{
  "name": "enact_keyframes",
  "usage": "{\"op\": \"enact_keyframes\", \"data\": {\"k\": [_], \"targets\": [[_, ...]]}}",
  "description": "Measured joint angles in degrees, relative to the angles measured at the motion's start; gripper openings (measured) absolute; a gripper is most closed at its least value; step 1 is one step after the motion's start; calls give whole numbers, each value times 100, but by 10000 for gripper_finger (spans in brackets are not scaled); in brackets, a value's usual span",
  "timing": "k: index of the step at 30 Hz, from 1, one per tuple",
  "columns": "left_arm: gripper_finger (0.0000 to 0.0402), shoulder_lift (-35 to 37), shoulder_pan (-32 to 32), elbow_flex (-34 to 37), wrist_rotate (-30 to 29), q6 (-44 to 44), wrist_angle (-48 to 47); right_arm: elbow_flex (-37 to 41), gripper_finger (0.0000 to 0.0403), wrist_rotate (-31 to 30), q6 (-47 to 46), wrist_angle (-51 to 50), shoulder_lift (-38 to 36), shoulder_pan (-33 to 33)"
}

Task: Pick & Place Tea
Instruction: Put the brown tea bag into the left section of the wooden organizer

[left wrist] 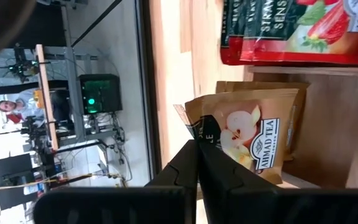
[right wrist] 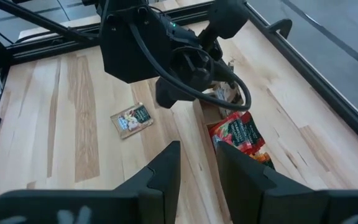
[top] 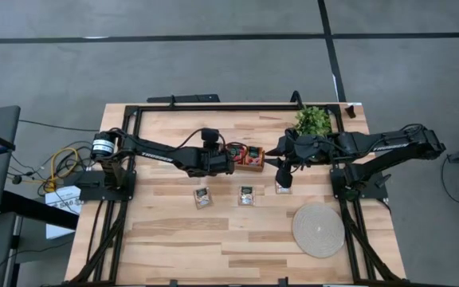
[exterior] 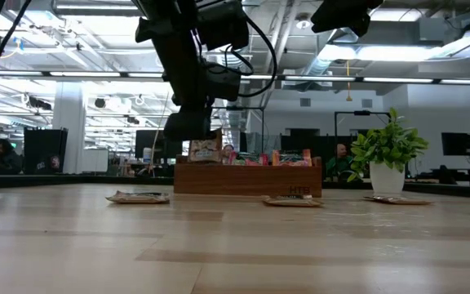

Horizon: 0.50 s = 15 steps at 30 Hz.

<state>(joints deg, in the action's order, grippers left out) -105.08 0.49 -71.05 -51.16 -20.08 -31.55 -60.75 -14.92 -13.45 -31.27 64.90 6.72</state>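
A low wooden box (top: 251, 159) on the table holds red sachets (left wrist: 291, 28) and beige ones. My left gripper (top: 233, 162) hangs over the box's left end, shut on a beige sachet (exterior: 205, 149) with an apple print. Three more sachets lie flat on the table in front of the box (top: 203, 198) (top: 246, 195) (top: 284, 186). My right gripper (right wrist: 197, 167) is open and holds nothing. It hovers by the box's right end (top: 280, 162), above the rightmost flat sachet. My left gripper pinches the beige sachet between its two fingertips (left wrist: 194, 163) at one edge, near a corner (left wrist: 199, 132). It comes from the table's left, slanting down. The sachet stands upright in the hold, its lower edge about level with the box's rim (exterior: 194, 162); another beige sachet (left wrist: 294, 118) sits behind it.
A potted green plant (top: 312, 120) stands well to the right of the box, near the table's back right corner, close to my right arm. A round woven mat (top: 319, 229) lies near the right front corner. A black frame (top: 213, 106) runs around the table's edges. People sit in the room beyond the table.
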Motion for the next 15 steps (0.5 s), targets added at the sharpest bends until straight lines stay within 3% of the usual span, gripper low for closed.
{"op": "enact_keyframes", "data": {"k": [15], "targets": [[19,0,0,0,270,9,133,0,97,0,-4,0,0,0]]}}
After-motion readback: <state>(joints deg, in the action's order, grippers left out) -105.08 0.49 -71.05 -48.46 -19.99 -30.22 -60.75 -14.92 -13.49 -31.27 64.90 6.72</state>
